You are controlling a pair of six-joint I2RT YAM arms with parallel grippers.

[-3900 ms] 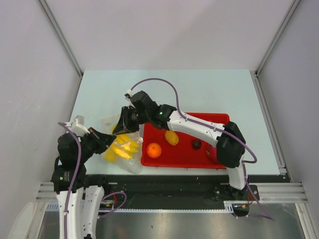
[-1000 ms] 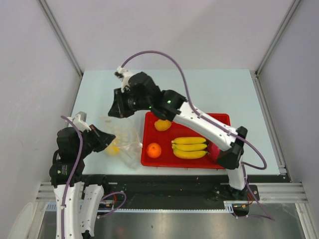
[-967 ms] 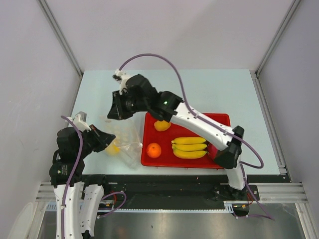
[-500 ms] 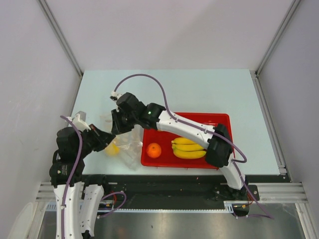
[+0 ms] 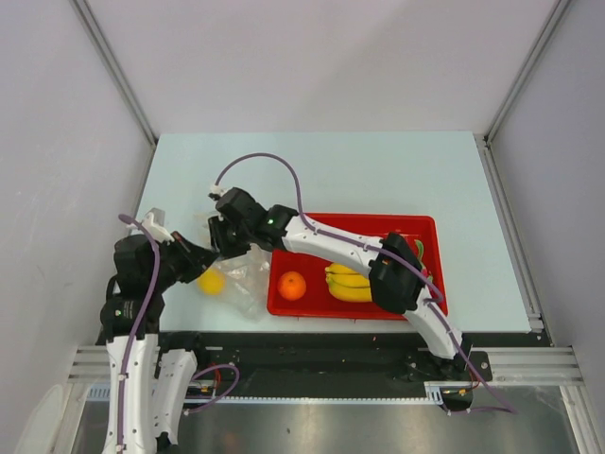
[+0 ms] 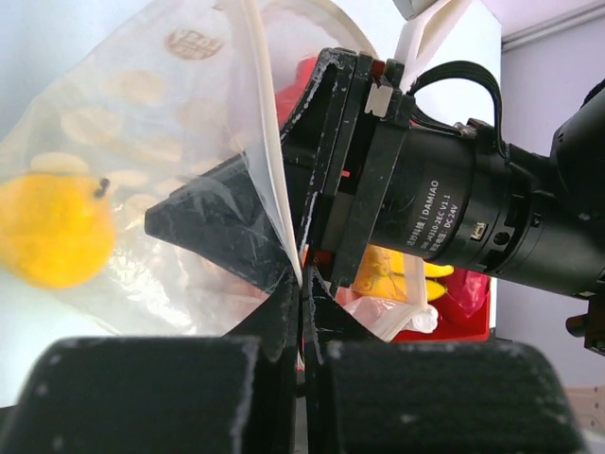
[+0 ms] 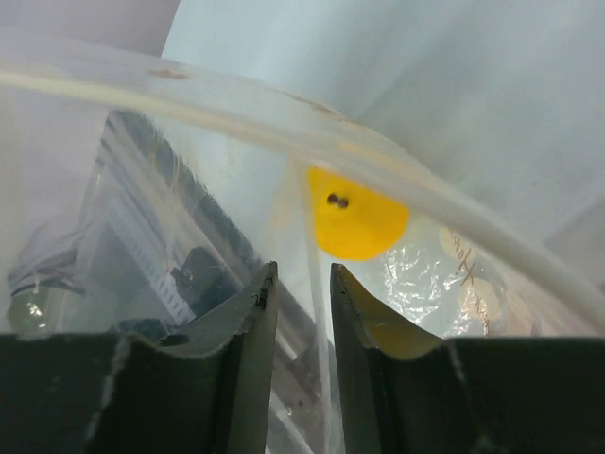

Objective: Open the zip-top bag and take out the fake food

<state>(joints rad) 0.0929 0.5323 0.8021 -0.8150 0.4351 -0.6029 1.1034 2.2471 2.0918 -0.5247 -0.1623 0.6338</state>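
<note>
Left claw (image 6: 301,284): pinching the rim of the clear, white-dotted plastic zip-top bag (image 5: 241,279), near left of the desk (image 5: 378,170).
Right claw (image 7: 302,284): narrowly spread, inside the bag mouth.
Bagged item: round yellow plastic fruit (image 7: 357,222).
Risk: closing may nip film rather than fruit, and the pinched rim may slip free.

Bright, even light from above falls on the table (image 5: 378,170), leaving soft, short shadows. The right wrist view is close and hazy; the bag (image 6: 142,123) glares white, and the yellow fruit (image 6: 52,227) is blurred.
</note>
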